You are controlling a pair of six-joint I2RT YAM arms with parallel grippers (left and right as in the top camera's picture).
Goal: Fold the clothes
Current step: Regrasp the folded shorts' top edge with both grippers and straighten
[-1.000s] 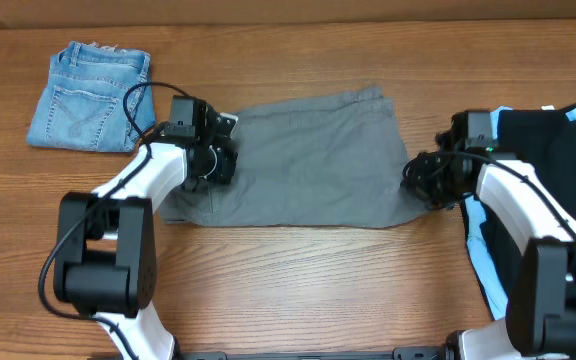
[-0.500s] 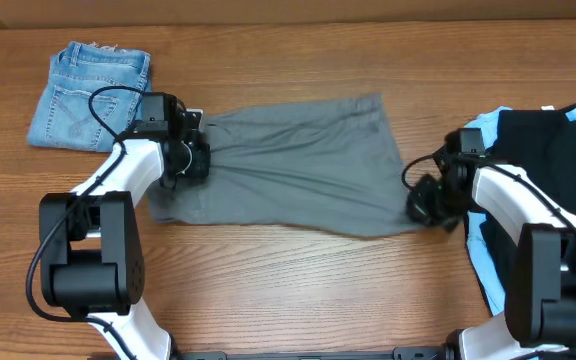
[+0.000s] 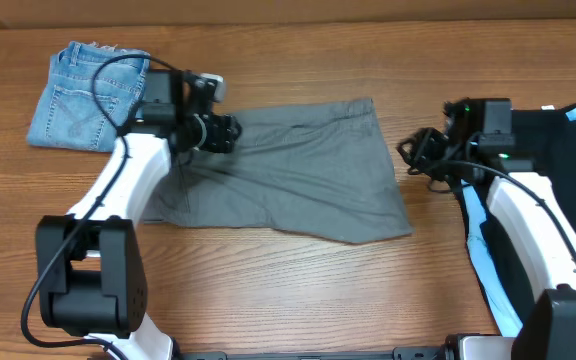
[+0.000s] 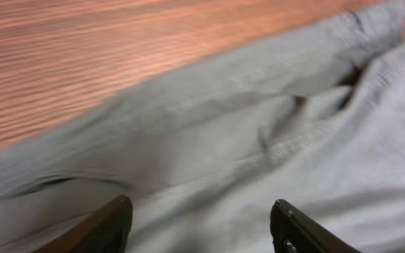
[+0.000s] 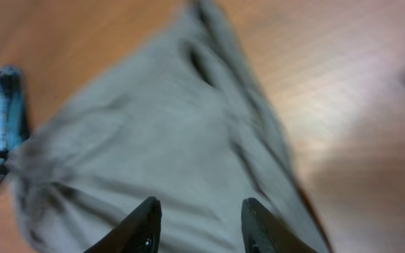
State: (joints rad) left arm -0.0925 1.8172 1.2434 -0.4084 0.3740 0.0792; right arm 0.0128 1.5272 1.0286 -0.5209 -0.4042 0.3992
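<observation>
1. Grey woven cloth, thin and matte: the grey shorts, spread across the middle of the table and not yet folded. Forms a wide, roughly trapezoid shape, with the near edge slanting and shallow creases fanning out from the left end.
2. Over the bunched left end of the grey shorts: left gripper, fingers spread and pinching nothing. Shows only rumpled layers and a stitched seam beneath them.
3. Just off the right edge of the grey shorts: right gripper, clear of the cloth, fingers parted, nothing held.
4. Probably stationed one at each end to draw the garment flat and square before a fold. Grips neither end at this moment.
5. Beyond the left end of the grey shorts: denim shorts, faded blue, stiffer, folded into a compact block and lying apart. To the right of the grey shorts: black garment heaped over light-blue fabric, apart as well.
6. Looks limp and light, likely to slide on the smooth wood grain. Calls for a pinch through both layers at each corner.
</observation>
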